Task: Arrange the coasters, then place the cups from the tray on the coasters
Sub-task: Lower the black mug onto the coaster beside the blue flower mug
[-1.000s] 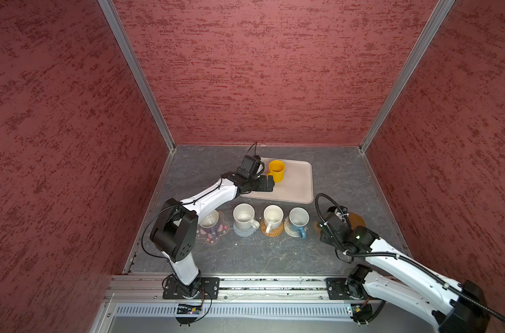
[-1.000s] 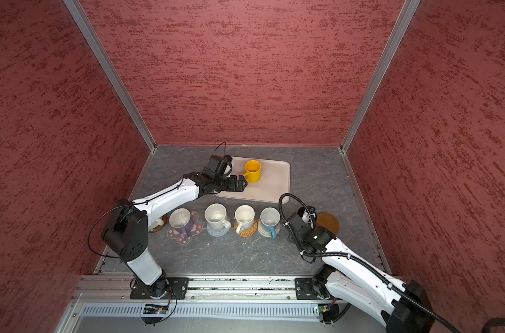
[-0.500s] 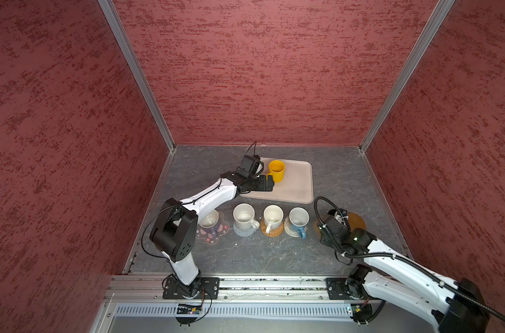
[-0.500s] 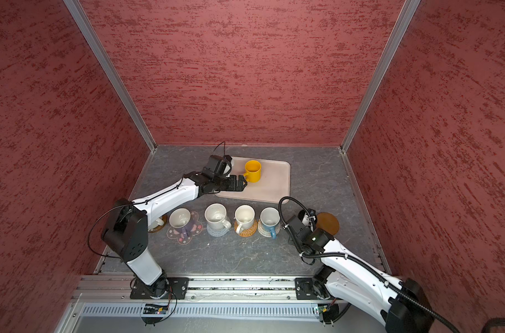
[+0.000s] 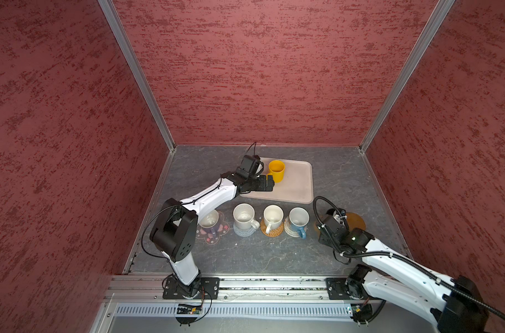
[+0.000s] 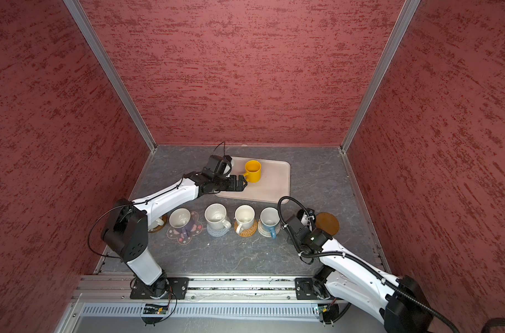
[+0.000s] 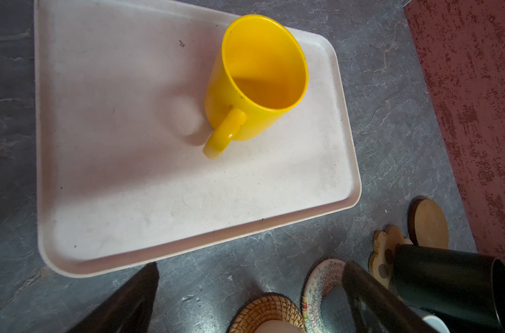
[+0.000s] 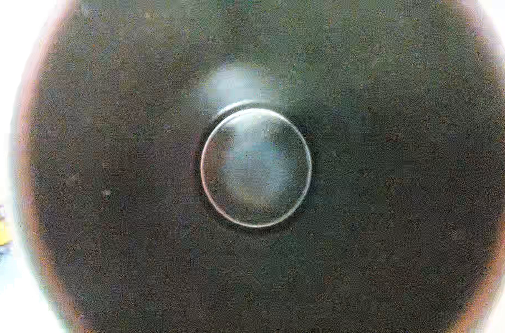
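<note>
Black mug (image 7: 441, 276), clenched in right jaws, has shifted slightly; left jaws stay released near yellow mug (image 5: 276, 170).

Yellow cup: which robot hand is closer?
Left. The left gripper, open, is beside the handle of the yellow cup, over the tray. The right gripper is far off by the wooden disc, holding the black cup.

On the tray (image 5: 297, 188) at the far middle of the bench (image 5: 245, 259), one cup (image 5: 276, 170). Nearer, a left-to-right row of cups (image 5: 243, 214) on coasters (image 5: 271, 229), with another coaster (image 5: 356, 220) farthest right.
</note>
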Action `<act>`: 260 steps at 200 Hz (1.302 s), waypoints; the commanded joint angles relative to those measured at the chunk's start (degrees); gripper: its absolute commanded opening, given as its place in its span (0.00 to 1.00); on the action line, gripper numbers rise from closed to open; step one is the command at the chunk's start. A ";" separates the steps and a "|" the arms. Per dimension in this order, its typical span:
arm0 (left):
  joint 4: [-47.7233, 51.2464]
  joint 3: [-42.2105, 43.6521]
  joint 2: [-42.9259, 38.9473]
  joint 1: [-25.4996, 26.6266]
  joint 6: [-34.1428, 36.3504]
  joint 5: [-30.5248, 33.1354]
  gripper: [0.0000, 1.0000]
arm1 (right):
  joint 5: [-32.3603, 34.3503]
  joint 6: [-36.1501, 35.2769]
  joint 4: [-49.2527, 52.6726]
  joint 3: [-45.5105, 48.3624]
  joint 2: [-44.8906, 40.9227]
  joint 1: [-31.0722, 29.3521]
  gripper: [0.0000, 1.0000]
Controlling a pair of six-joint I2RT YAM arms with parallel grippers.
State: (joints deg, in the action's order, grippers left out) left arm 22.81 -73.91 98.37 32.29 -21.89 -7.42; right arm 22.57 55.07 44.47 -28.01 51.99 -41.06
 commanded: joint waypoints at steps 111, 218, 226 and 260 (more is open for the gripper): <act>-1.56 1.31 -0.89 -0.21 -0.17 0.13 1.00 | 1.08 1.06 -3.01 1.55 -2.87 -0.35 0.42; -2.15 -2.25 1.48 -0.88 1.23 -2.14 0.92 | -2.27 -5.16 -3.07 -3.91 -9.53 -0.35 0.62; -2.29 -3.25 2.34 -1.05 1.24 -2.80 0.90 | -3.00 -5.85 -3.40 -4.31 -9.62 -0.34 0.62; -1.80 -7.61 6.83 -1.80 1.28 -5.85 0.75 | -3.59 -8.99 -3.77 -6.40 -10.43 -0.33 0.66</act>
State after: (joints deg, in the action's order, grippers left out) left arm 21.85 -78.85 102.15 31.07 -21.45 -10.28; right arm 19.35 49.30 43.29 -31.42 42.72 -41.08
